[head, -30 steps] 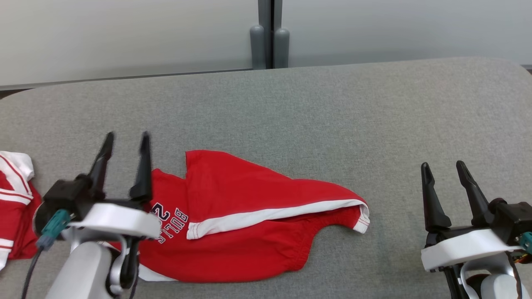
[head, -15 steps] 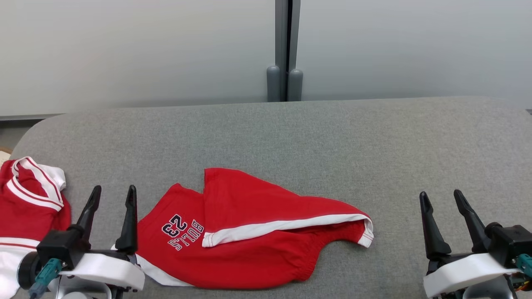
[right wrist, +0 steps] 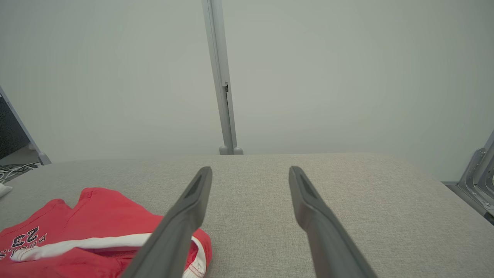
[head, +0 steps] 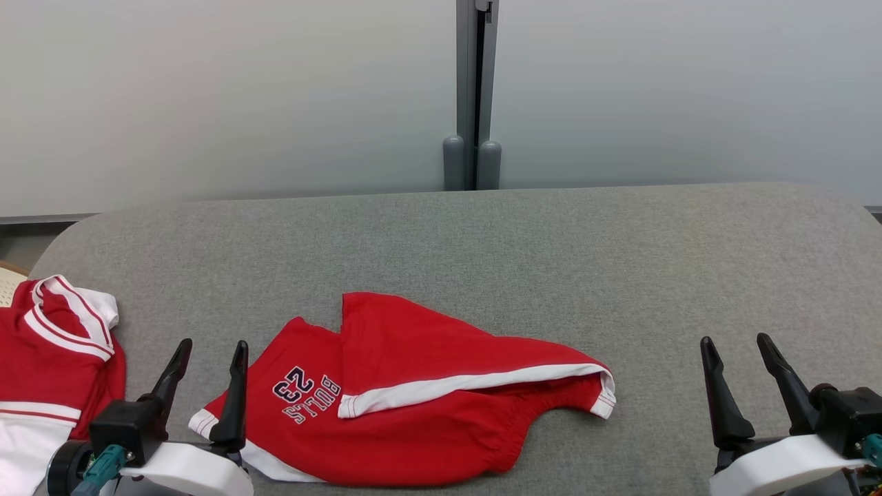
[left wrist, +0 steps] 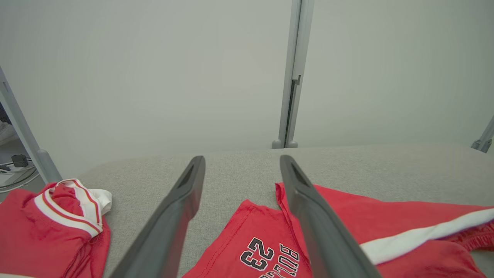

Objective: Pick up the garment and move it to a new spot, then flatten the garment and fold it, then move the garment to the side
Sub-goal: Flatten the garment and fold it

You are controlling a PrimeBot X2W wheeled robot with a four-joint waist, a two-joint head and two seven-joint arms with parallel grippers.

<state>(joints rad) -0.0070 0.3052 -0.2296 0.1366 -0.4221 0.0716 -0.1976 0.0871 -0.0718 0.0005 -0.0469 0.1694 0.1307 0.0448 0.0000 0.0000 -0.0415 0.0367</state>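
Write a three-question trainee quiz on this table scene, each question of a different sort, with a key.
1. Multiple choice: which number is printed on the red shorts? A: 32. B: 23. C: 45.
2. True or false: the left pincer and the right pincer both stand open with nothing between their fingers.
3. Fill in the blank: the second red garment lies on the grey table to the robot's ____ of the red shorts.

Key: 1 B. 2 true. 3 left.
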